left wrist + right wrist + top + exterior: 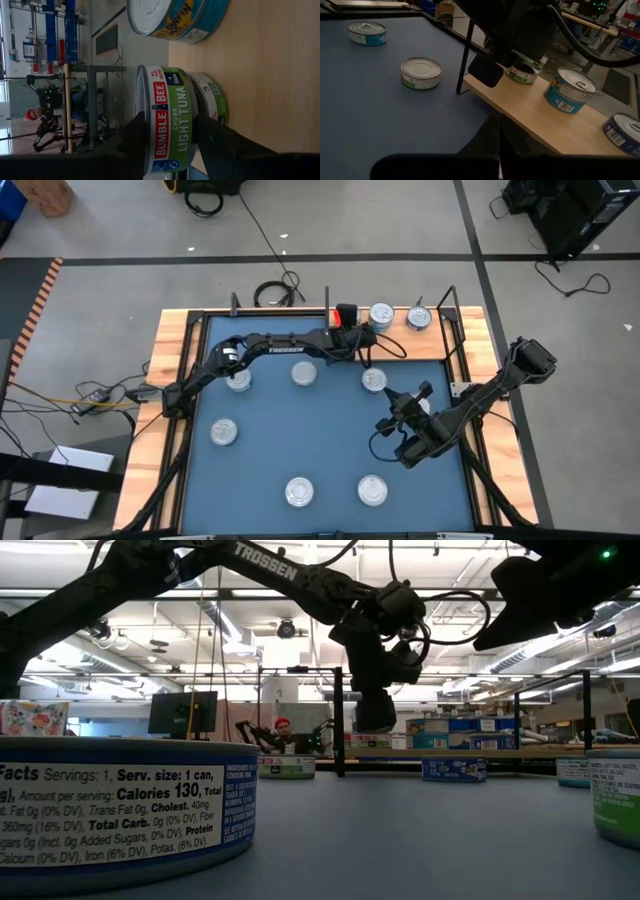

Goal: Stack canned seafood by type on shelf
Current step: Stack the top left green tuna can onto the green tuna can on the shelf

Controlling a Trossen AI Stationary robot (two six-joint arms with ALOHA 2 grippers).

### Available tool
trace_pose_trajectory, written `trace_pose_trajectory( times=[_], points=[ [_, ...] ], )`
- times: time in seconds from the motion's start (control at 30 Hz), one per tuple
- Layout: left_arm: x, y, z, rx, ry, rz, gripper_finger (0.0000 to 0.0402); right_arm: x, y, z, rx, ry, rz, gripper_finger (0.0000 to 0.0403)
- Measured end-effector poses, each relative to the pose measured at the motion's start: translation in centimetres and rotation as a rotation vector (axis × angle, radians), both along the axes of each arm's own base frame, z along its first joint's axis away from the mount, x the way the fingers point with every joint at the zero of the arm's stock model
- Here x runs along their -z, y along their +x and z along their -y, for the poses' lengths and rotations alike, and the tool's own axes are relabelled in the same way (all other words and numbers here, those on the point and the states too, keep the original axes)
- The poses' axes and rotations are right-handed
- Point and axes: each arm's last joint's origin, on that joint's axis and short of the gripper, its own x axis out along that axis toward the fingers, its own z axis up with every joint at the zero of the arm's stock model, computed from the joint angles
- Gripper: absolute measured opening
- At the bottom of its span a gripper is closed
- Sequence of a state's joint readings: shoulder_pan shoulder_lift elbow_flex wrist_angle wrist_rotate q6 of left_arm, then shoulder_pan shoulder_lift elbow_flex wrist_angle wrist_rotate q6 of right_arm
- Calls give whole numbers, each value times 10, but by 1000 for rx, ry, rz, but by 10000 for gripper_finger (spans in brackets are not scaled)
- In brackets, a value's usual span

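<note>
Surface point(170, 340): light wood, covered by a blue mat point(320, 440). Shelf point(440, 316): light wooden board along the mat's far edge. On the shelf: two green-label tins stacked point(170, 125), a blue-label tin point(381, 314) just beside them, another blue-label tin point(419, 318) further along. On the mat: seven tins well apart, e.g. one green-label point(421, 73), one blue-label point(367, 33).

Overhead room lights lit the scene evenly and brightly. In the low view, ceiling strip lamps point(180, 610) glared white, leaving the left arm point(250, 570) a dark silhouette; the nearest tin point(120, 810) loomed large and slightly soft. Tin lids point(300, 492) gleamed in the high view. Shadows on the blue mat point(365, 115) were faint and soft.
</note>
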State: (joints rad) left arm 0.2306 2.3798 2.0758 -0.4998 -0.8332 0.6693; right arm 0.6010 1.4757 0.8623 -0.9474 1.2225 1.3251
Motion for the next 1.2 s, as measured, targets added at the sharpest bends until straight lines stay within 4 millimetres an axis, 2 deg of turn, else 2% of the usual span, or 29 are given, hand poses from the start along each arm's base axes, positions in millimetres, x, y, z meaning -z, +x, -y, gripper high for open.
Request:
trace_pose_trajectory(
  times=[0.6,1.0,1.2],
  points=[
    [1,1,5,28,-20,-5,173,0,0,-1,-7,2,-16,1],
    [2,0,6,20,-16,-20,240,0,-1,-4,-22,2,-16,1],
    [1,0,5,4,5,-25,249,0,-2,-4,-24,2,-16,1]
  ],
)
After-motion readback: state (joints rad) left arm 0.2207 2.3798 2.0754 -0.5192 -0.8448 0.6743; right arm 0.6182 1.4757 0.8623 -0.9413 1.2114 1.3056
